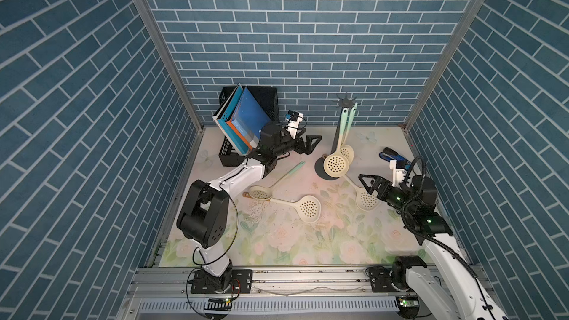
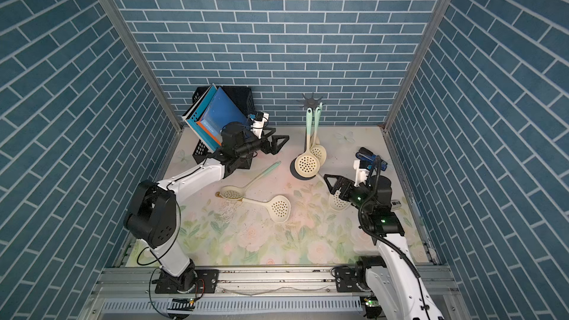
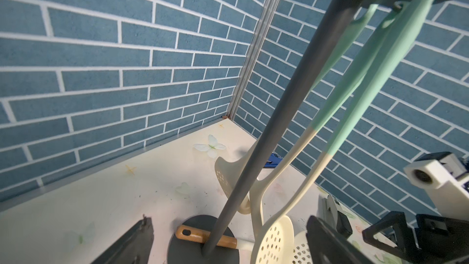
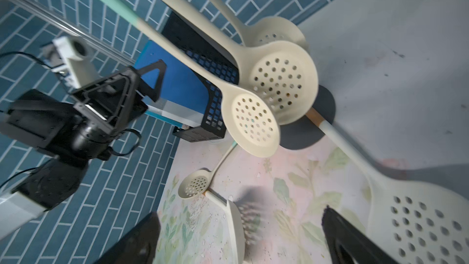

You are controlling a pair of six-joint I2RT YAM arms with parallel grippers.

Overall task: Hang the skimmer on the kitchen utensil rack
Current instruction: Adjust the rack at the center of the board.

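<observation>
- A dark grey metal kitchen utensil rack (image 1: 346,101), with a round flat base, a thin pole and a star-shaped crown of hooks, stands upright near the back edge of the floral-patterned surface (image 1: 277,241), right of its middle.
- Three hanging skimmers (image 1: 335,163), cream perforated spoons with mint-green handles, dangle from the crown. Their bowls sit close together just above the base.
- A mint-handled skimmer (image 1: 258,193) of the same cream make lies flat left of the surface's middle, its handle pointing toward the back.
- A wooden-tipped skimmer (image 1: 309,208), all cream apart from its brown handle end, lies just in front of it. That handle end touches the other's bowl.
- A third lying skimmer (image 1: 368,201), cream with a wood-coloured handle end, lies toward the right edge. In the left wrist view its handle end rests on the rack's base.
- The right gripper (image 1: 365,184) hangs over that skimmer's bowl. Its jaws are spread wide with nothing between them.
- The left gripper (image 1: 311,144) is beside a black mesh file box (image 1: 268,100) in the back-left corner, which holds tilted blue books (image 1: 249,115). The gripper points toward the rack with its jaws wide apart and holds nothing.
</observation>
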